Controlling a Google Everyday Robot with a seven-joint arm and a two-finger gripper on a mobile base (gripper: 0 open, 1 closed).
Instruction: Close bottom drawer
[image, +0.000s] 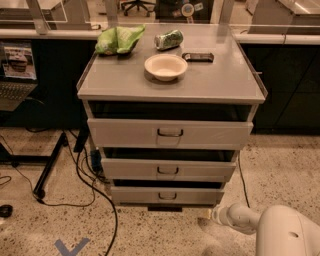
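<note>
The bottom drawer (167, 196) is the lowest of three grey fronts on the cabinet (170, 85). It has a small dark wire handle at its centre. It stands out a little from the cabinet, with a dark gap above it. My gripper (216, 215) is low near the floor, just below and right of the drawer's right front corner, at the end of my white arm (280, 232). It holds nothing that I can see.
A cream bowl (166, 66), a green bag (119, 39), a green can (168, 39) and a dark flat object (198, 57) lie on the cabinet top. The middle drawer (167, 170) and top drawer (170, 133) also stand out. Cables (85, 180) and a desk leg (50, 165) are at left.
</note>
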